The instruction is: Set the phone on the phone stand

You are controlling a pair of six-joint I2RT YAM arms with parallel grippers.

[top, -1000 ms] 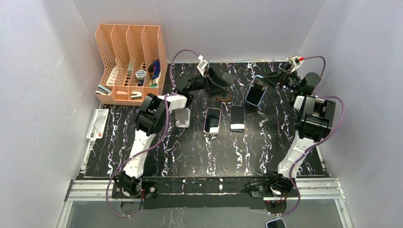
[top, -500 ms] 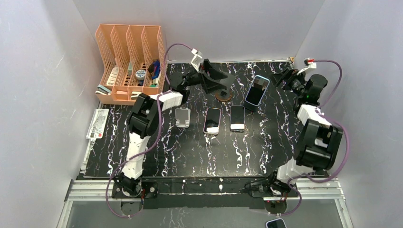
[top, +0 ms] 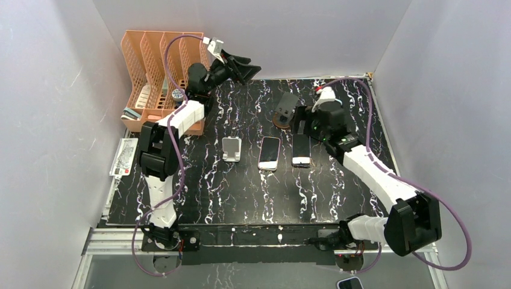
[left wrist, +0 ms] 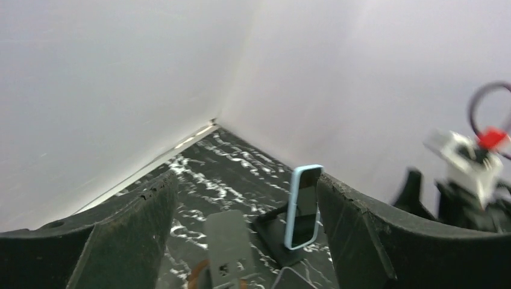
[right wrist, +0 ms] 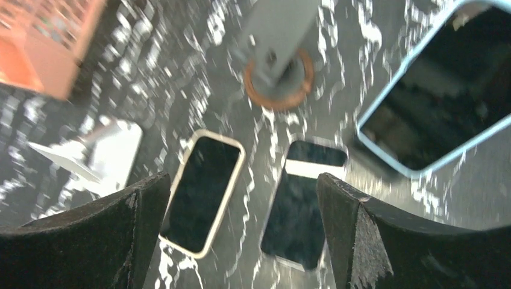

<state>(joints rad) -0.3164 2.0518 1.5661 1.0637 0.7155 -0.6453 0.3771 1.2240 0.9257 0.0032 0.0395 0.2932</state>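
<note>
Both arms have swung since a moment ago: the left claw (left wrist: 246, 180) has pulled up toward the back-left corner, and the right claw (right wrist: 242, 180) has come in over the middle of the black, white-veined marble-look surface (top: 241, 192). Each claw stands spread wide with nothing between its rough black fingers.

One placement looks done. The light-blue-cased phone with a glossy dark screen (left wrist: 303, 208) stands nearly upright, leaning on a dark angular stand (left wrist: 274, 224) near the back wall.

More seems left. A cream-rimmed phone with rounded corners (right wrist: 202, 192) and a black phone with a white band (right wrist: 304, 208) lie flat side by side below the right claw. A matte grey plastic stand on a copper-brown ring base (right wrist: 274, 60) and a small white folding stand (top: 231, 149) both carry nothing. The flat, slick glass slabs will likely be awkward to lift.
</note>
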